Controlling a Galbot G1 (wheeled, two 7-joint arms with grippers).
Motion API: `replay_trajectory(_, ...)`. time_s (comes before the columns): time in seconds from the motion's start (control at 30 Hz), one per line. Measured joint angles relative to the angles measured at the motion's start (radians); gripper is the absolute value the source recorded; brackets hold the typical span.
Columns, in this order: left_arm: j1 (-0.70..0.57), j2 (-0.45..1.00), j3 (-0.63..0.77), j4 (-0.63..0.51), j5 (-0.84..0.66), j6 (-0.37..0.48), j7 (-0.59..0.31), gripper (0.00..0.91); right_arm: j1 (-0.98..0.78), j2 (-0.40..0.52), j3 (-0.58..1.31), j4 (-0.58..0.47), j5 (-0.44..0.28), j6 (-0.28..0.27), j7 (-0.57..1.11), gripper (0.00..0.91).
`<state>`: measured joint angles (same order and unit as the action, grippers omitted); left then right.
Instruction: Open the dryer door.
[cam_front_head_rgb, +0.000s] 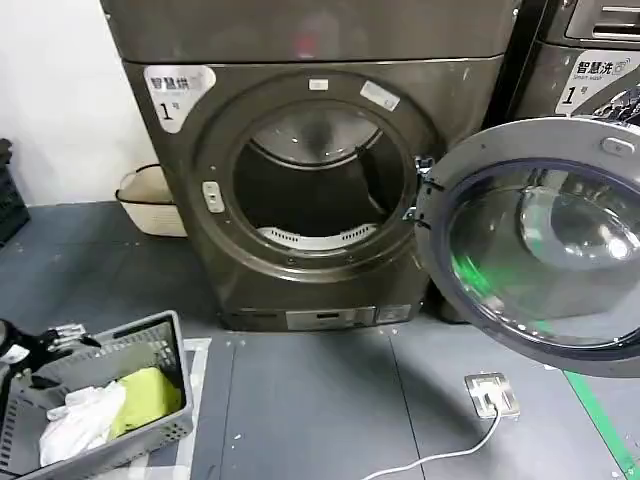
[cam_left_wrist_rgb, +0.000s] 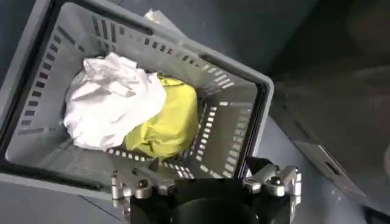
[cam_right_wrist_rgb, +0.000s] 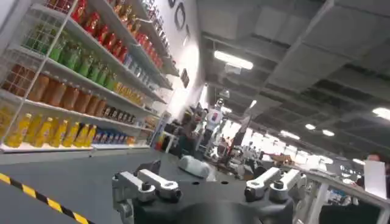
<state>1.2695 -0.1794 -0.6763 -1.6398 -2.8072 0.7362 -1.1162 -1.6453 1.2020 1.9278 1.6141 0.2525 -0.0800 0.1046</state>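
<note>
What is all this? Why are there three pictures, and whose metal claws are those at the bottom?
These come from a robot with two arms. The big picture is from a camera on its head. It sees a dryer with its round door already swung open to the side. On the floor sits a grey laundry basket with a white cloth and a yellow cloth inside.

The other two pictures come from cameras on the robot's wrists. The claws are its end effectors. The left end effector hangs open above the basket, holding nothing. The right end effector is open too, pointing away toward store shelves full of bottles.
</note>
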Motion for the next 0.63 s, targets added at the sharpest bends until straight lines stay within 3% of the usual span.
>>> replay_trajectory(0.63,0.003,0.000,0.003,0.002,0.017,0.000,-0.001,0.907,0.008,-0.003,-0.001,-0.008,-0.003,0.005,-0.001,0.907)
